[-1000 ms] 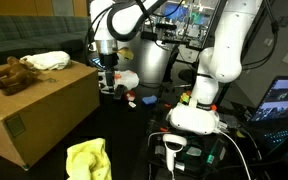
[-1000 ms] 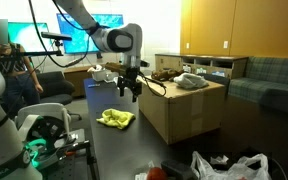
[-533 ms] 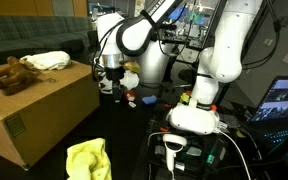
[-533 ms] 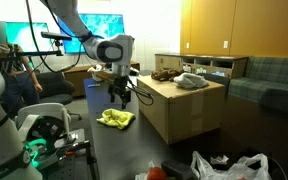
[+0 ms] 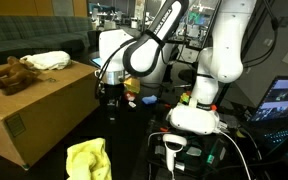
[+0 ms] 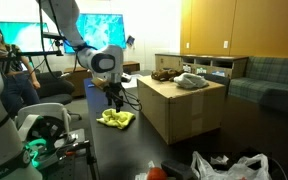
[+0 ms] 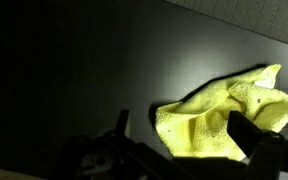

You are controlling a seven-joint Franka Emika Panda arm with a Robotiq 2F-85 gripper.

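A crumpled yellow cloth (image 5: 88, 160) (image 6: 115, 118) lies on the dark table in both exterior views. My gripper (image 5: 110, 105) (image 6: 114, 103) hangs a little above it, pointing down, jaws apart. In the wrist view the yellow cloth (image 7: 219, 120) fills the lower right, and my open gripper (image 7: 184, 140) reaches in from the bottom with one finger at the cloth's left edge and the other over its right side. Nothing is held between the fingers.
A large cardboard box (image 5: 39, 110) (image 6: 179, 105) stands beside the cloth, with a white cloth (image 5: 46, 61) and a brown plush toy (image 5: 9, 75) on top. The robot's white base (image 5: 196, 115) is close by. A plastic bag (image 6: 229, 168) lies at the table's near end.
The arm has swung away from the box and come down toward the yellow cloth. The jaws have stayed wide apart.
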